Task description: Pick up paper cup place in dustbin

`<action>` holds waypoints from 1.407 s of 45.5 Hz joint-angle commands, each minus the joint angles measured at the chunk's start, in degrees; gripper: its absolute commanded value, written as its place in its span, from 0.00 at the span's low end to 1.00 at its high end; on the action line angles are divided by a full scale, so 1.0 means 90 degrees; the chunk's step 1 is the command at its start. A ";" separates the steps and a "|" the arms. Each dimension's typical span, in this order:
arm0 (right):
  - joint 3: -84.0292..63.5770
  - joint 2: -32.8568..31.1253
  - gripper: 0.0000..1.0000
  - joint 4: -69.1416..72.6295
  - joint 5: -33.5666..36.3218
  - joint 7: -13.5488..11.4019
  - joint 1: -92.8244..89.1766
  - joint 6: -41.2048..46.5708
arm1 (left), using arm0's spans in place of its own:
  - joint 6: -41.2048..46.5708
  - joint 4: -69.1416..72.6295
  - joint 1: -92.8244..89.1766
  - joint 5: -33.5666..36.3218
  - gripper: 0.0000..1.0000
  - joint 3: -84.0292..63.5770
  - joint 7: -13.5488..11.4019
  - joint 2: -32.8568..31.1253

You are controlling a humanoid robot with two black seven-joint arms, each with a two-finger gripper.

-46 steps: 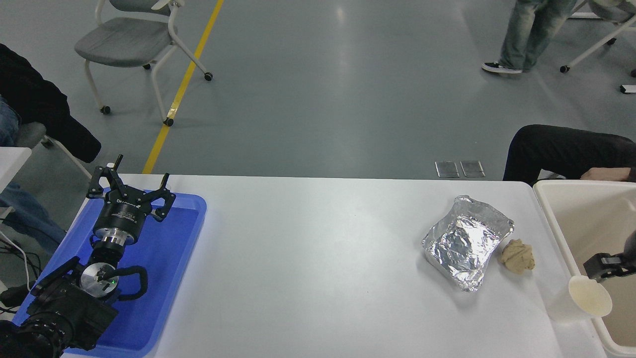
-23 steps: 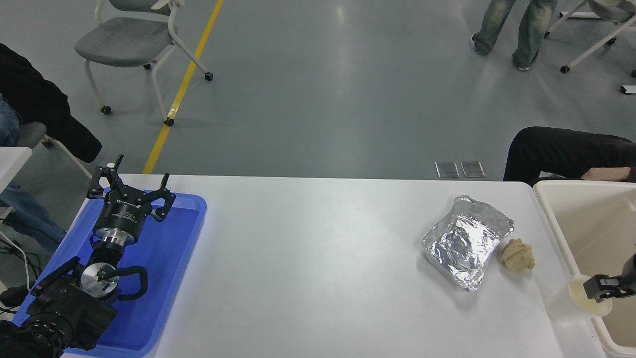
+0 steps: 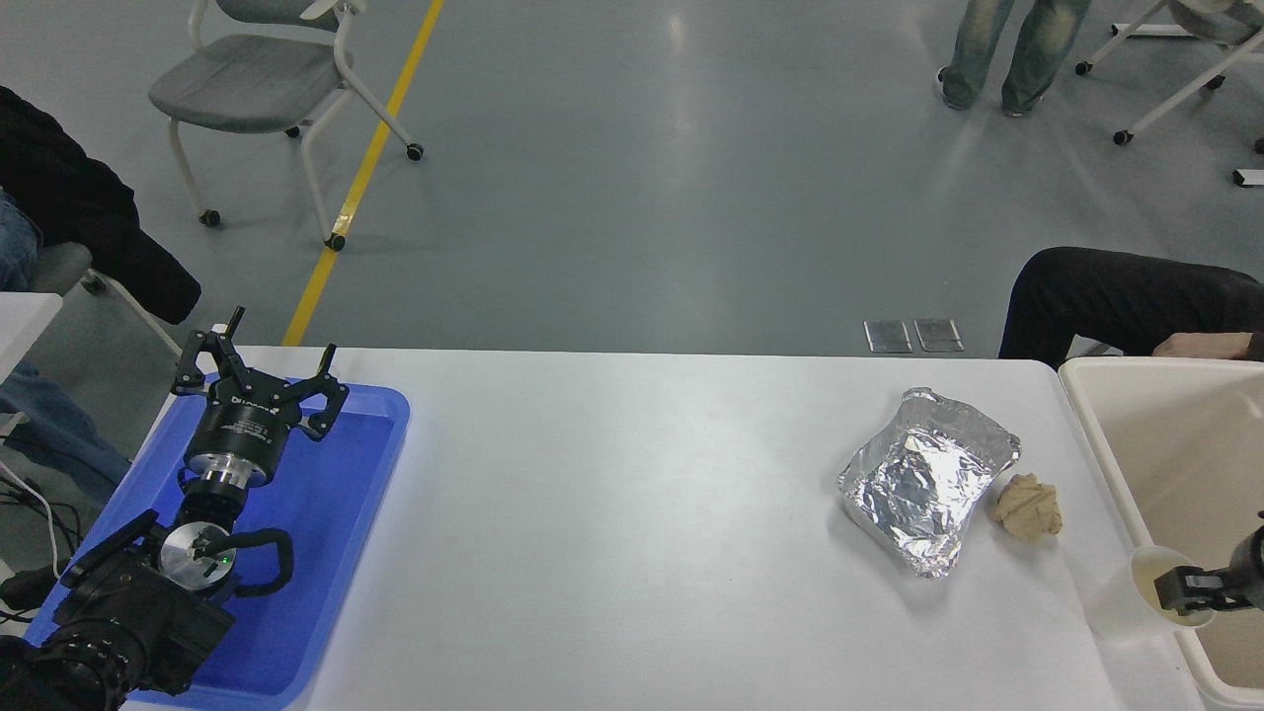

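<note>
The small white paper cup stands upright on the white table at the front right, right against the left rim of the large cream-beige dustbin. My right gripper comes in from the right edge over the dustbin, and its black tip sits at the cup's cream-coloured mouth. Most of this gripper is cut off by the picture's edge. My left gripper is open and empty, parked over the blue tray at the lower left.
A crumpled silver foil container and a small tan lump lie just left of the cup. The blue tray lies at the table's left end. A person's dark sleeve and hand rest behind the dustbin.
My right gripper has come down and slightly left, from just above the cup to its mouth. The cup has stayed upright beside the dustbin. A person in the background has walked.
</note>
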 commanded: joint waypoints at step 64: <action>-0.4096 -0.0067 0.00 0.3064 0.1047 0.0084 0.6752 0.1202 | 0.0000 -0.0013 -0.0019 0.0000 1.00 0.0000 0.0000 -0.0008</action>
